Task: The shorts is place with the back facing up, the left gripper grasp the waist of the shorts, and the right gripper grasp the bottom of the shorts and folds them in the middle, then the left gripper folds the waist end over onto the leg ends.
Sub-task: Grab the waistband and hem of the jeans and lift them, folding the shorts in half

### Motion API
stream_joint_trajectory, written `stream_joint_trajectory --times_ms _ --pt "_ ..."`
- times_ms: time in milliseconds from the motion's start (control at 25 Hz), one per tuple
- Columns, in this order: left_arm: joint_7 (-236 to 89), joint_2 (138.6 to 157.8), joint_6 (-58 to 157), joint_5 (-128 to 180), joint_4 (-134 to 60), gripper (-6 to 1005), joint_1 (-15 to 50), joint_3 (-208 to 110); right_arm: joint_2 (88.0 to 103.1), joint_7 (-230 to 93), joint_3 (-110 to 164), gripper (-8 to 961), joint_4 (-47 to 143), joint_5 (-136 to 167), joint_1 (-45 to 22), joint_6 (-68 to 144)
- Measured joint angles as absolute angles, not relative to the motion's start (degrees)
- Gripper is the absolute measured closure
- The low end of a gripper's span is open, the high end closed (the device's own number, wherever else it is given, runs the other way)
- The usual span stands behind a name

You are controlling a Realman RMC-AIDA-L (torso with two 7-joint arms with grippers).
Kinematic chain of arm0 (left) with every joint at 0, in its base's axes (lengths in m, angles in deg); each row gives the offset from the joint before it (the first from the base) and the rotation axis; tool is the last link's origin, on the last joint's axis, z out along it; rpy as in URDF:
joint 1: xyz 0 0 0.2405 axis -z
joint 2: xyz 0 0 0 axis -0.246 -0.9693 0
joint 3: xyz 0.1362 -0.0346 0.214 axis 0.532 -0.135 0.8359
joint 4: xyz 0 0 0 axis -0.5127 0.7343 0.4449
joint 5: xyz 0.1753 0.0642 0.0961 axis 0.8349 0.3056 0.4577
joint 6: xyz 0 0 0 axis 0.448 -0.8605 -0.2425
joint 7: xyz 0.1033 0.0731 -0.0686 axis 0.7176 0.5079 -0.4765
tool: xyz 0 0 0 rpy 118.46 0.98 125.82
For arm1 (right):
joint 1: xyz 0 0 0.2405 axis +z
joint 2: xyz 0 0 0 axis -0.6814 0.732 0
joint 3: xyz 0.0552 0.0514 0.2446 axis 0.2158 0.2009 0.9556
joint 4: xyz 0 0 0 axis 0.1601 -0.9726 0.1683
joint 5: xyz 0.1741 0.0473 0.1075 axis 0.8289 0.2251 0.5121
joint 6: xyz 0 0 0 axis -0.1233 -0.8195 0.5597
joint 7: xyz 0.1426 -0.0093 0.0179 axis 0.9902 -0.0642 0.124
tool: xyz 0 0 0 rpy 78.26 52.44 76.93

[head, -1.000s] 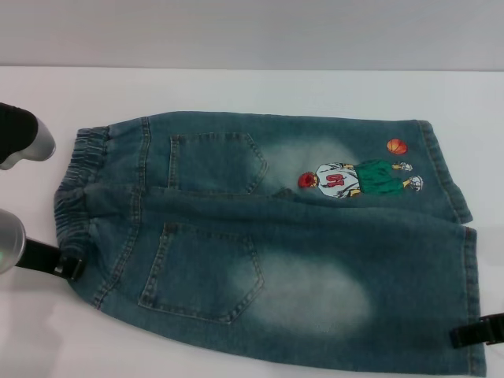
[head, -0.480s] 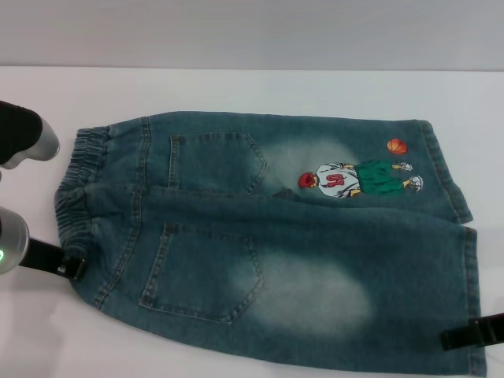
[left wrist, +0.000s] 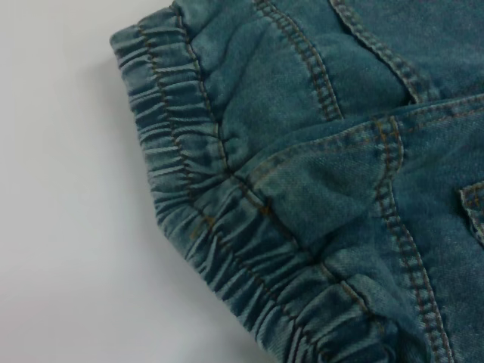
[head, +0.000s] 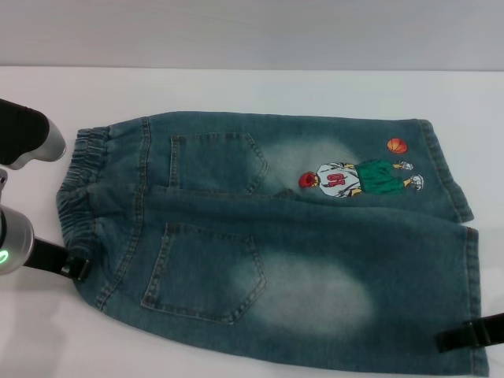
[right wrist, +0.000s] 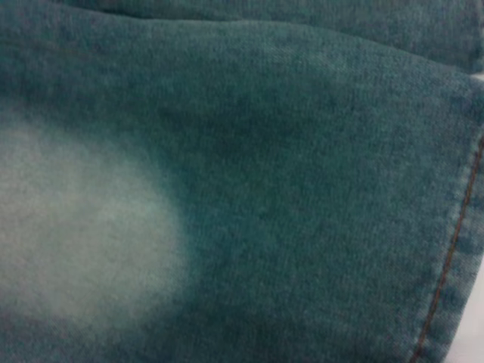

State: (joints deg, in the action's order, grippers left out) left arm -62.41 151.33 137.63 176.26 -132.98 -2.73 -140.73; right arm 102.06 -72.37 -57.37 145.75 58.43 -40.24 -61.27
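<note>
At the near right we locate the right gripper (head: 470, 335) on the bottom of the shorts (head: 471, 299); we cannot tell how its jaws stand. At the near left, the left gripper (head: 72, 266) meets the waist of the shorts (head: 79, 185); we cannot tell its jaw state either. Between them the shorts (head: 276, 236) lie flat, back up, on the white table (head: 260, 87). Farther off, the far leg bears the cartoon print (head: 358, 177).
</note>
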Motion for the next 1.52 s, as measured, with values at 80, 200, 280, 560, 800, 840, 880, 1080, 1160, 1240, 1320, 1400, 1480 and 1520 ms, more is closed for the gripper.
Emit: stream_joint_trajectory --times_ms 80,200,280,560,800,840,880,1080,1160,1240,1320,1400,1480,1520 --pt "-62.41 151.33 137.63 176.27 -132.97 776 -2.73 -140.73 101.99 -72.37 -57.07 379 145.87 58.38 -40.27 -61.58" --pt "-62.43 151.33 137.63 176.27 -133.0 776 -2.73 -140.73 101.98 -72.36 -56.89 381 146.13 58.35 -40.33 -61.61" --pt "-62.45 151.33 137.63 176.27 -133.12 776 -2.73 -140.73 101.99 -72.36 -56.98 382 146.16 58.33 -40.4 -61.26" --pt "-62.42 151.33 137.63 176.27 -132.96 777 -2.6 -140.73 101.99 -73.56 -57.41 385 146.37 58.95 -40.1 -61.38" --pt "-62.39 151.33 137.63 176.28 -132.93 777 -2.56 -140.52 101.94 -74.18 -58.82 606 145.58 59.25 -39.71 -61.21" --pt "-62.37 151.33 137.63 176.28 -132.93 777 -2.56 -140.48 101.92 -74.18 -58.85 629 145.7 59.26 -39.7 -61.21" --pt "-62.35 151.33 137.63 176.28 -132.93 777 -2.55 -140.42 101.92 -74.16 -58.8 653 146.06 59.3 -39.55 -61.28" --pt "-62.32 151.29 137.63 176.26 -132.93 777 -2.55 -140.23 101.98 -74.08 -58.15 771 148.57 59.48 -39.67 -61.22" --pt "-62.32 151.27 137.63 176.27 -132.93 777 -2.55 -140.18 102.01 -74.08 -57.59 817 150.0 59.49 -39.96 -61.2" --pt "-62.32 151.26 137.63 176.27 -132.95 777 -2.55 -140.12 102.01 -74.21 -57.37 855 150.7 59.49 -40.03 -61.37" --pt "-62.32 151.25 137.63 176.27 -132.96 777 -2.55 -140.11 101.96 -74.33 -57.61 882 150.77 59.49 -40.03 -61.4" --pt "-62.32 151.24 137.61 176.27 -132.97 776 -2.55 -140.11 101.95 -74.53 -57.96 910 150.76 59.49 -40.02 -61.41" --pt "-62.32 151.24 137.53 176.27 -132.98 776 -2.55 -140.11 101.94 -74.85 -58.08 937 150.76 59.48 -39.99 -61.39" --pt "-62.32 151.23 137.42 176.27 -132.98 776 -2.55 -140.11 101.94 -74.98 -58.07 940 150.77 59.47 -39.97 -61.35"
